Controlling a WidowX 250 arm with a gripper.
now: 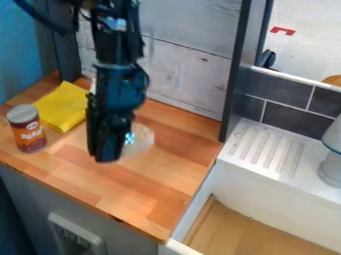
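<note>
The black gripper (108,149) hangs down over the left half of the wooden counter (160,187), with the arm coming in from the top edge. Just right of it and partly behind it is a pale, see-through thing (142,139), whose shape I cannot make out. Left of the gripper lies a folded yellow cloth (62,107). An orange and dark red can with a grey lid (28,132) stands upright at the counter's left side, in front of the cloth and apart from the gripper.
A whitish wooden wall (183,74) and a dark upright post (236,64) stand behind the counter. At the right are a white sink (266,187) with a ridged drainboard (269,149) and a pale object with a rounded base (331,172).
</note>
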